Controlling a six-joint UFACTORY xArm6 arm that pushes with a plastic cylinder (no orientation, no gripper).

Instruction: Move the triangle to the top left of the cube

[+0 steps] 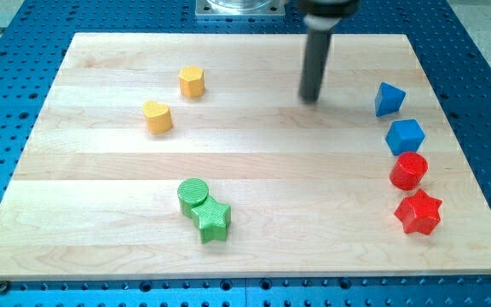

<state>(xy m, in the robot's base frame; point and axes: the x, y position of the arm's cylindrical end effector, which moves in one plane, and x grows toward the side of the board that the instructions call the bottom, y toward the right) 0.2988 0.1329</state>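
- Resting on a wooden board (pixel 254 230), eight small blocks are seen, and the dark rod comes down from the view's top edge with my tip (pixel 310 99) set on bare wood.
- No gripper is fitted, so there is nothing to be open or shut; nothing is touched by my tip.
- The blue triangle (pixel 389 99) is taken as the landmark: it stands near the board's right edge, in the upper half.
- My tip is found to the left of the triangle, at about its height, clearly apart from it.
- The blue cube (pixel 405 136) is placed just below the triangle and slightly to its right, close by; whether the two touch cannot be told.
- A red cylinder (pixel 408 170) is seen further below the triangle, against the cube's lower side.
- A red star (pixel 418 212) is lowest in that right-hand column.
- Far left of the triangle, at roughly its height, a yellow hexagon (pixel 192 82) is set, with a yellow heart (pixel 157 117) beside it, lower and further left.
- Well down and left of the triangle, a green cylinder (pixel 193 196) and a green star (pixel 212 219) are pressed together.
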